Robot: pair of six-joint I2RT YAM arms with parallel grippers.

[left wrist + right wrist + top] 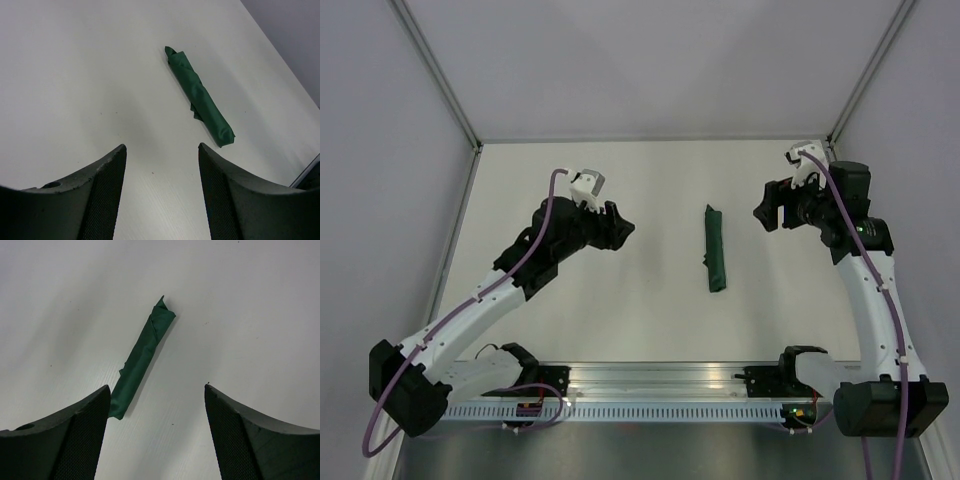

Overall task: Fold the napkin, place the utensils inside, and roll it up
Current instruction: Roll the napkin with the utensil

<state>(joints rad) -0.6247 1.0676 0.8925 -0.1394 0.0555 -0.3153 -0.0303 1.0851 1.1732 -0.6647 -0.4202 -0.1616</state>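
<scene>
The dark green napkin (714, 250) lies rolled into a narrow tube in the middle of the white table, its long axis running near to far. It also shows in the left wrist view (200, 95) and the right wrist view (141, 356). The orange-red utensil is hidden; none of it shows. My left gripper (623, 229) is open and empty, raised to the left of the roll. My right gripper (767, 209) is open and empty, raised to the right of the roll. Neither gripper touches the napkin.
The white table (650, 180) is bounded by grey walls at left, back and right. A metal rail (660, 385) with both arm bases runs along the near edge.
</scene>
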